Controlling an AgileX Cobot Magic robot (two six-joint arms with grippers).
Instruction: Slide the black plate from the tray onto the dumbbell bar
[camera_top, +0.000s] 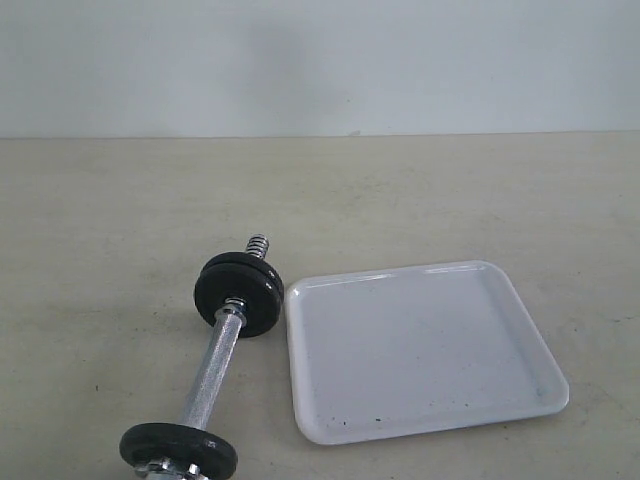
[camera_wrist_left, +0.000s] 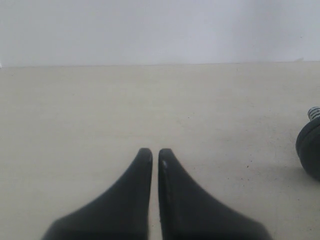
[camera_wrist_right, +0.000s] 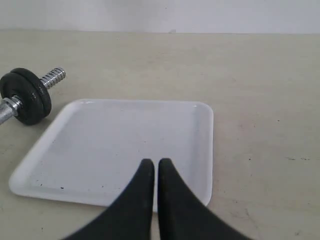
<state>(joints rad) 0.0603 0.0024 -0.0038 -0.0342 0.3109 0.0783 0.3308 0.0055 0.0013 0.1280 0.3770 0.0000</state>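
Observation:
The white tray (camera_top: 430, 345) lies flat on the table with no disc in it, and it shows again in the right wrist view (camera_wrist_right: 125, 140). Left of it lies the dumbbell bar (camera_top: 212, 368). Two black plates (camera_top: 240, 292) sit pressed together near its far threaded end, and one black disc (camera_top: 178, 450) is on its near end. I cannot tell these discs apart. My right gripper (camera_wrist_right: 155, 162) hangs shut and empty over the tray's near rim. My left gripper (camera_wrist_left: 155, 152) is shut and empty over bare table, with a disc's edge (camera_wrist_left: 311, 150) off to one side. Neither gripper shows in the exterior view.
The table is a pale beige surface, ending at a plain white wall behind. A chrome collar (camera_top: 165, 468) sits outside the near disc at the picture's lower edge. The bar's far thread (camera_wrist_right: 54, 77) sticks out past the two discs.

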